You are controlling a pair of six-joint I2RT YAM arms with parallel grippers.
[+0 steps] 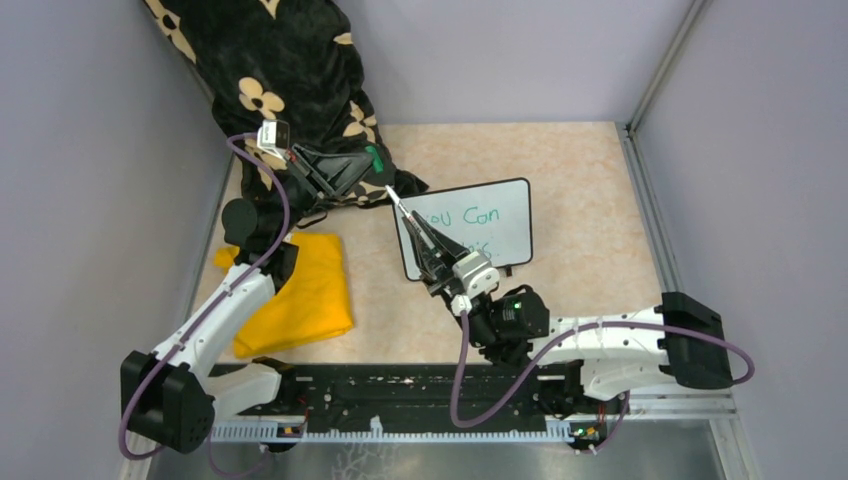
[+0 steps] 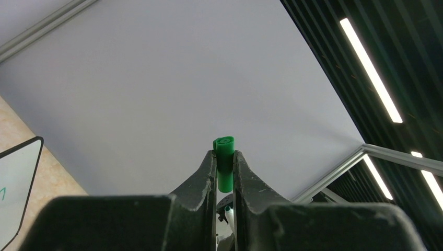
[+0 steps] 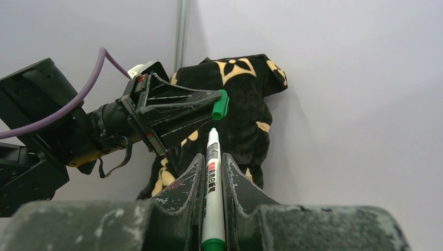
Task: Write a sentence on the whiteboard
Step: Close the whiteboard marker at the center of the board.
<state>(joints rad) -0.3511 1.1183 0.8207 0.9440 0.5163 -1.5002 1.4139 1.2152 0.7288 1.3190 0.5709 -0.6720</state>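
Note:
The whiteboard (image 1: 500, 215) lies on the table right of centre, with green handwriting (image 1: 470, 216) reading "you Con" and a second line partly hidden by my right arm. My right gripper (image 1: 412, 222) is shut on a white marker (image 3: 212, 172) with a green end, its tip pointing up and left toward the left gripper. My left gripper (image 1: 372, 170) is shut on the green marker cap (image 2: 225, 162), which also shows in the right wrist view (image 3: 221, 104), just above the marker tip. A corner of the whiteboard shows in the left wrist view (image 2: 15, 188).
A yellow folded cloth (image 1: 300, 290) lies at the left near my left arm. A black fabric with tan flowers (image 1: 290, 60) hangs at the back left. Grey walls enclose the table on three sides.

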